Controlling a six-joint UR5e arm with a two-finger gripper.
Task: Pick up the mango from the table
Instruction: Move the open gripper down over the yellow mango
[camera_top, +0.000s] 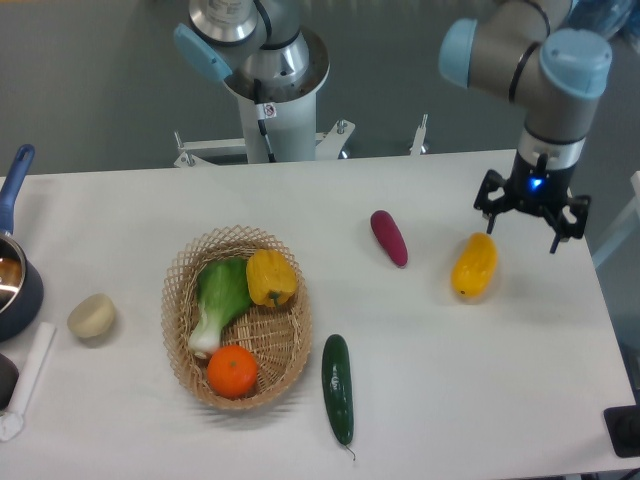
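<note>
While wicker basket (236, 318) holds bok choy (220, 300), yellow bell pepper (271, 277), orange (232, 371), mango (474, 265) lies on table (480, 380) far right of basket, just below-left of gripper (531, 222); fingers spread, grasping nothing.

A: Around the mango (474, 266), what crowds it?
B: Only the end effector (531, 215), hanging just beside its upper right end. The purple vegetable (389, 238) lies apart to the mango's left.
A: Elsewhere?
B: The bench (480, 380) lies bare below and right of the mango. The cucumber (338, 388) and basket (295, 340) sit well apart, lower left of it.
</note>
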